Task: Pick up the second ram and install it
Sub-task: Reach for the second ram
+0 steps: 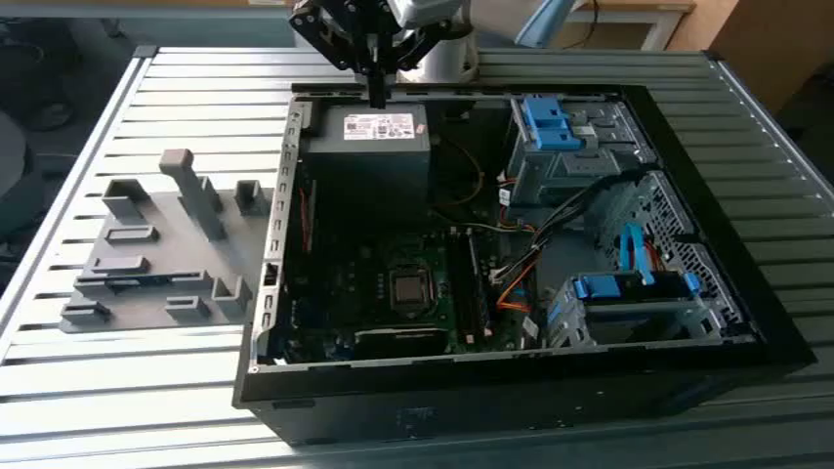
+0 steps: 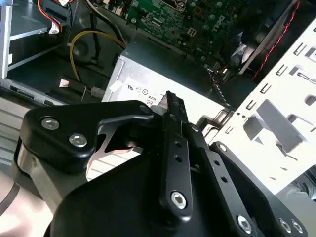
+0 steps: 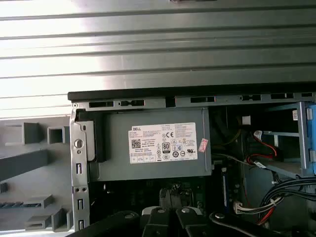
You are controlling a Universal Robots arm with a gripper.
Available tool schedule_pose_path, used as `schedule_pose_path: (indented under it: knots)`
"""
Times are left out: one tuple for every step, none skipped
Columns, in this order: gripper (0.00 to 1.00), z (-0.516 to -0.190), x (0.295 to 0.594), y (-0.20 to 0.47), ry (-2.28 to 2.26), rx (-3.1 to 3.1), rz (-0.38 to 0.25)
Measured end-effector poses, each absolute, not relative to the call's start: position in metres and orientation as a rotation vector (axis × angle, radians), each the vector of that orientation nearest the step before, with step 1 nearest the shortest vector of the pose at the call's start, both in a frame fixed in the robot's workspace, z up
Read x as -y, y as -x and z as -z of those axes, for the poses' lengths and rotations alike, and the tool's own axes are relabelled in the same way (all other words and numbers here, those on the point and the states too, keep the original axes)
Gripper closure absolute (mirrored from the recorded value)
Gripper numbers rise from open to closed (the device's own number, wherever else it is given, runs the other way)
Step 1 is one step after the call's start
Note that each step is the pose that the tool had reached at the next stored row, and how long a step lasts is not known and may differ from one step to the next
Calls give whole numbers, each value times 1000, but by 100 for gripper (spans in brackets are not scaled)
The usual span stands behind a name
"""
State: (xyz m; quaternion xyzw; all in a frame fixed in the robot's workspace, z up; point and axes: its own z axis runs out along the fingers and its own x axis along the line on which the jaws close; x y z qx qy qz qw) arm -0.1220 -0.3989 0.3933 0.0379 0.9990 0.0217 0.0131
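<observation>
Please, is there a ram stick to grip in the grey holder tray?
No, I see no ram stick there; the slots of the holder tray look empty.

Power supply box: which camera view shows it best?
The first wrist view: the power supply box faces the camera whole, label included. The exterior view shows it at a slant. In the second wrist view the end effector covers part of it.
</observation>
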Motion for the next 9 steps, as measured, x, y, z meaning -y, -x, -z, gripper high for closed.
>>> schedule_pose_path:
  knots:
    - [89, -393, 399, 122, -118, -3113, -68]
    - [89, -393, 399, 122, -118, -3112, -68]
    - [89, -393, 399, 122, -118, -3112, -68]
    - [89, -393, 399, 122, -118, -3112, -68]
    - [89, -393, 399, 122, -118, -3112, -68]
    - [89, -393, 399, 122, -118, -3113, -67]
    - [89, -393, 399, 123, -118, -3113, -68]
    - [89, -393, 399, 124, -118, -3113, -68]
    - [89, -393, 399, 124, -118, -3112, -68]
